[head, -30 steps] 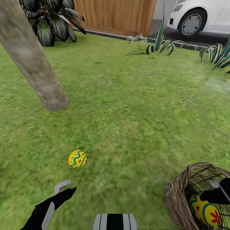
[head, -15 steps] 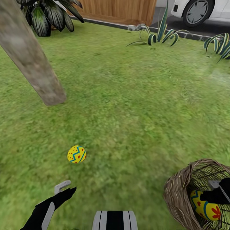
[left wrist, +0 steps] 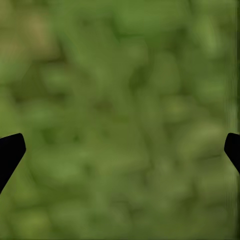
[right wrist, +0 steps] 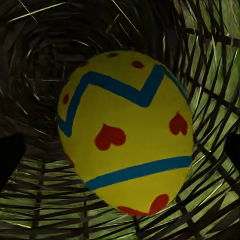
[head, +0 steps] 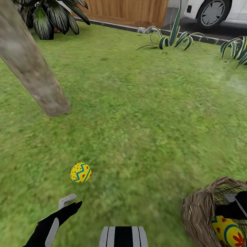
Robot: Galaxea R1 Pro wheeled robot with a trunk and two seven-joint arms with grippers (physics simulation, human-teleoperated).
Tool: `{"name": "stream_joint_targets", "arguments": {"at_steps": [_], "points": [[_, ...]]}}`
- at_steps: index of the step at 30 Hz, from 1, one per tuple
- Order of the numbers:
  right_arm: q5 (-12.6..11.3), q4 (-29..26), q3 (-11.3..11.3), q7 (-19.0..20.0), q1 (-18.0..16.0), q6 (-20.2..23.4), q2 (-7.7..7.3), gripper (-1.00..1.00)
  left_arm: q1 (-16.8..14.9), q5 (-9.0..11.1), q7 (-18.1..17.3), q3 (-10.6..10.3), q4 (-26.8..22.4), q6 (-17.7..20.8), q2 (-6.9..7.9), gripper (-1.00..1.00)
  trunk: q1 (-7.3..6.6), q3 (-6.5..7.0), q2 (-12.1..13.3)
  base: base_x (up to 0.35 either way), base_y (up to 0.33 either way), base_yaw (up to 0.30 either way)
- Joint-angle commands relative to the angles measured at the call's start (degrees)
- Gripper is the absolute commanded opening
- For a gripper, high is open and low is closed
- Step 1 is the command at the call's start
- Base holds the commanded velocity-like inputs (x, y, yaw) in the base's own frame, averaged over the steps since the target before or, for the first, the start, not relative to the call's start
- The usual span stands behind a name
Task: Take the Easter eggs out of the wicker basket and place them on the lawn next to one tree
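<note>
One yellow Easter egg (head: 81,172) with blue zigzags and red dots lies on the lawn (head: 144,113), a short way in front of the grey-brown tree trunk (head: 32,70). My left gripper (head: 71,202) hangs open just short of that egg, its black fingertips (left wrist: 11,150) wide apart over grass. The wicker basket (head: 200,212) is tipped at the bottom right. My right gripper (head: 236,207) reaches into it, open. A second egg (right wrist: 127,132), with red hearts, lies on the weave between its fingers and also shows in the head view (head: 230,234). The third egg is hidden.
A wooden fence (head: 127,12) and a dark-leaved plant (head: 51,17) stand at the back left. Striped spiky plants (head: 175,36) edge the lawn beside the driveway, where a white car (head: 219,10) is parked. Open grass lies between tree and basket.
The whole picture shifted, so the camera moved. Both grippers keep their places in the picture. The egg in the basket now sits lower under my right gripper.
</note>
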Motion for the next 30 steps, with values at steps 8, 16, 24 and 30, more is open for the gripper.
{"name": "stream_joint_targets", "arguments": {"at_steps": [8,16,24,30], "points": [[0.6,-0.1,-0.2,0.5,0.0,0.2,0.02,1.00,0.0,0.5,0.1,0.1,-0.1,0.5,-0.07,1.00,0.00,-0.04,0.0,0.006,0.000,0.000],[1.0,-0.1,-0.1,0.5,0.0,0.2,0.02,1.00,0.0,0.5,0.1,0.1,-0.1,0.5,-0.13,1.00,0.20,-1.81,-0.1,0.000,0.000,0.000],[0.8,-0.2,-0.3,0.5,0.0,0.1,-0.06,1.00,0.0,0.4,0.1,0.1,0.0,0.5,-1.25,1.00,0.41,-3.58,-0.2,0.000,0.000,0.000],[0.7,-0.2,-0.2,0.5,0.0,0.1,-0.07,1.00,0.0,0.3,0.1,0.1,0.4,0.5,-1.59,1.00,0.56,-4.91,-0.3,0.000,0.000,0.000]]}}
